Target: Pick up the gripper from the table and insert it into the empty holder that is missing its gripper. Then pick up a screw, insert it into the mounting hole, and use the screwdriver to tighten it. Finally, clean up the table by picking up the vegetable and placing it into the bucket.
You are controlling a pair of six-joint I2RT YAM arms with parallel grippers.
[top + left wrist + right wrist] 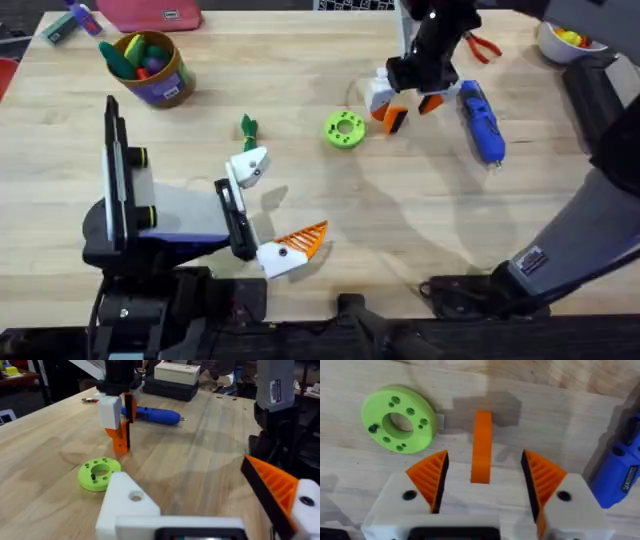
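Right fingers (482,485) spread — one gripper (481,452) between | one screwdriver (481,120) (blue)

Both arms are black with grey link shells; the right arm (600,230) bears a small printed label. The right gripper (482,480) has white finger bases with round screw holes and orange ribbed pads. The left gripper (270,215) carries one orange finger and one bare white mount.

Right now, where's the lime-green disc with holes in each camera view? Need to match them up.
Overhead: green disc lies near the table's middle, between the vegetable and the screwdriver.
Left wrist: green disc lies flat just beyond the holder.
Right wrist: green disc lies beside the loose orange gripper, which sits between it and the screwdriver.
Shared landmark: the blue screwdriver.
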